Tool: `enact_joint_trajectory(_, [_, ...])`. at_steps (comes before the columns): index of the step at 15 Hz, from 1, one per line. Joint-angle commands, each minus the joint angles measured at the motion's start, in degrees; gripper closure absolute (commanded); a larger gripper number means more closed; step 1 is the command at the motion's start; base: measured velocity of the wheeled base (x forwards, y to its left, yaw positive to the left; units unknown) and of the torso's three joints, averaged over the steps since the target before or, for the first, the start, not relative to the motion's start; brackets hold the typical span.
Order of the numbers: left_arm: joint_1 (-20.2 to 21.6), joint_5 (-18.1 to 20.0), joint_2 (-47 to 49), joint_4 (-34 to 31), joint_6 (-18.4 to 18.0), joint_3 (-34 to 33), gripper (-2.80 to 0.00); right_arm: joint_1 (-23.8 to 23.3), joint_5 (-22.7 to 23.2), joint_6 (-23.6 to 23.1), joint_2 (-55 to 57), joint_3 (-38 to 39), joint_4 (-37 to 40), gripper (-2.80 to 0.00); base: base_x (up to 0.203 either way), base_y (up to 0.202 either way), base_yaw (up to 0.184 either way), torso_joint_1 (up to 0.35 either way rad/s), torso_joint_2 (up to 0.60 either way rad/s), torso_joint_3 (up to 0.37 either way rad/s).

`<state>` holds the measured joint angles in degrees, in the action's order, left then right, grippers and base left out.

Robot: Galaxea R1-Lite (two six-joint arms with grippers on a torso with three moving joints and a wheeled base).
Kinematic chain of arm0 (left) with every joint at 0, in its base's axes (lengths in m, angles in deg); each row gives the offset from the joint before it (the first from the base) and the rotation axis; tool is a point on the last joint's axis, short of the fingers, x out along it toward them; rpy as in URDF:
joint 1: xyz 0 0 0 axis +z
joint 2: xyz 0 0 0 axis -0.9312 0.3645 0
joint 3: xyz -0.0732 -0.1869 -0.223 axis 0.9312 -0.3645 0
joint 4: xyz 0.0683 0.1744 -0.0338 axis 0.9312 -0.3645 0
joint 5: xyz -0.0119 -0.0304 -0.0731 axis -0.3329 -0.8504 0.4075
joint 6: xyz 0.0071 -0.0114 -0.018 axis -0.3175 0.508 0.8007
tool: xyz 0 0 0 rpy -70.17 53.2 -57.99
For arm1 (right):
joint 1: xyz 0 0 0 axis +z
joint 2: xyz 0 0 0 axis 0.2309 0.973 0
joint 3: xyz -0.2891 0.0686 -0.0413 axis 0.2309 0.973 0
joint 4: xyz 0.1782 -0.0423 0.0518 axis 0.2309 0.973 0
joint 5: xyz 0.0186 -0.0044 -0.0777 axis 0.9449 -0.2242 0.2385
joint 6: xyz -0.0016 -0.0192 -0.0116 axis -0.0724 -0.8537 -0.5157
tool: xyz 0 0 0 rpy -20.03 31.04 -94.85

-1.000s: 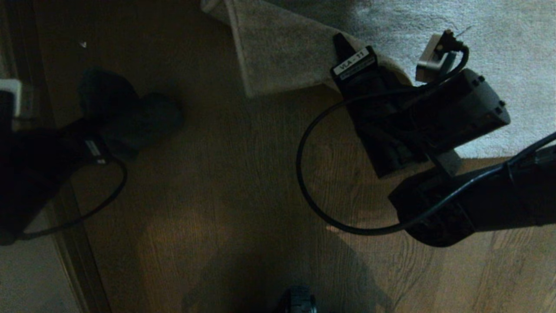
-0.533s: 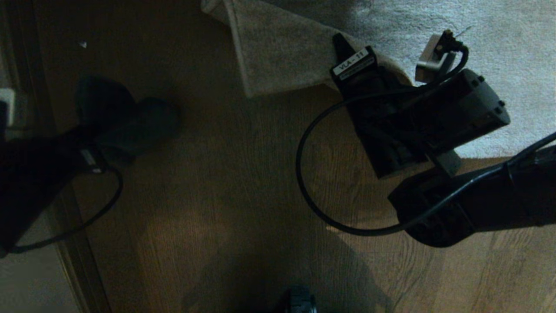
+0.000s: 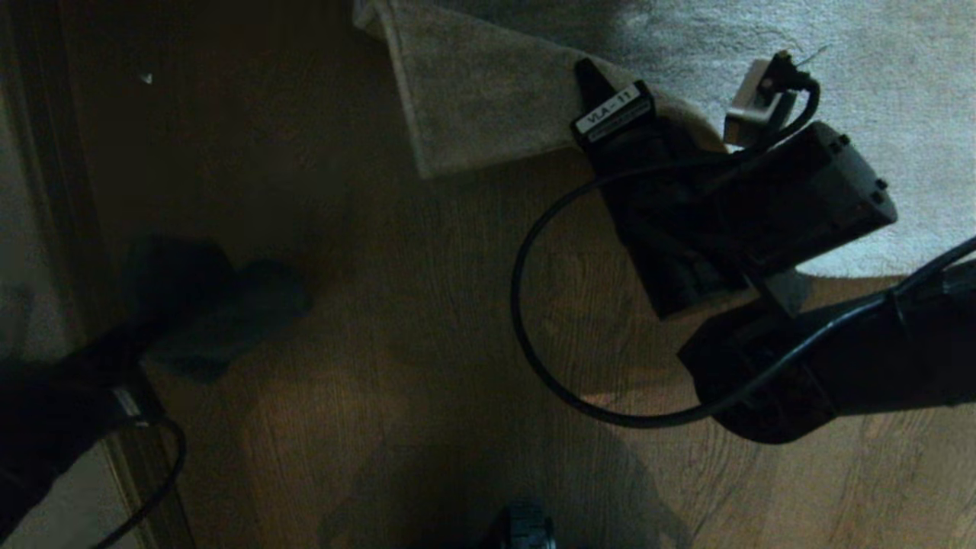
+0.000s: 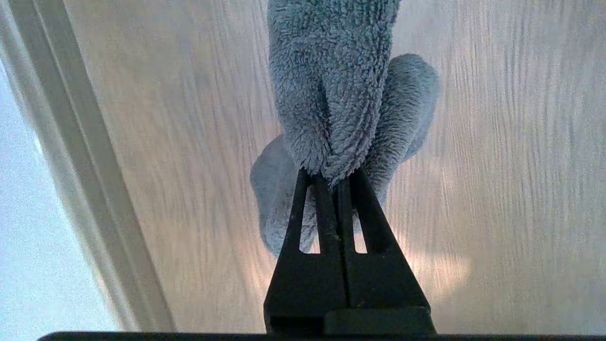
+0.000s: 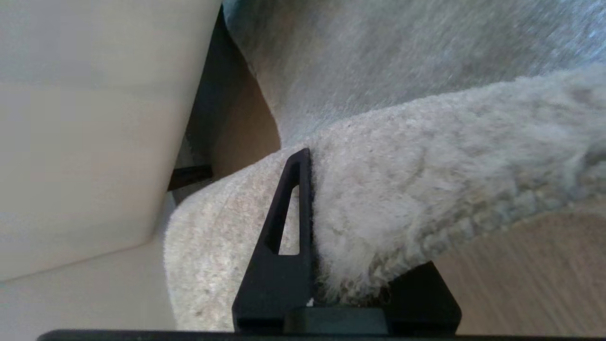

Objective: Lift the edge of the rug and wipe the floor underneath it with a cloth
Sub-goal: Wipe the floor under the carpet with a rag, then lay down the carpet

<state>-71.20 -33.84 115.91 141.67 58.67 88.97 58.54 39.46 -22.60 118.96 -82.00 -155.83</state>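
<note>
**Holding the rug up, cloth above the boards**

Holding the rug (image 3: 488, 107) by its folded-back edge, the right gripper (image 5: 331, 222) reached in from the right, clamped on the pile. The right wrist view showed the hem pinched between its fingers. The left gripper (image 4: 331, 177), low at the left, was clamped on the cloth (image 4: 331, 85) over the bare floor (image 3: 396, 366).

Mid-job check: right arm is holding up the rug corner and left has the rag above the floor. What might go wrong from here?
1. The right end effector pinches only the hem of the light grey short-pile rug; the thick pile could slip out and flop back onto the floor.
2. The left end effector grips just a fold of the small grey fluffy cloth, well short of the lifted flap, above the brown wood-plank floor; dragging might tug it loose.
</note>
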Motion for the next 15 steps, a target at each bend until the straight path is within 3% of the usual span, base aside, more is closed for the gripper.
enact_joint_trajectory(1, [-0.07,0.03,-3.94,0.3,0.03,-4.13,0.0,0.69,-0.08,0.03,0.05,0.65,-1.93,0.0,0.0,0.0,0.0,0.0,0.0,0.0])
enact_joint_trajectory(3, [-0.28,0.3,-7.18,-0.53,0.1,-7.28,0.0,0.9,0.01,-1.67,0.05,1.43,-2.54,0.0,0.0,0.0,0.0,0.0,0.0,0.0])
enact_joint_trajectory(5, [-0.27,1.33,-12.66,-6.78,0.29,-7.35,0.0,1.13,-0.08,-1.76,-0.04,1.66,-2.77,0.0,0.0,0.0,0.0,0.0,0.0,0.0])
enact_joint_trajectory(15, [0.73,3.81,-56.29,-54.25,0.61,-7.36,0.0,2.18,-0.16,-3.17,0.23,2.01,-2.77,0.0,0.0,0.0,0.0,0.0,0.0,0.0])
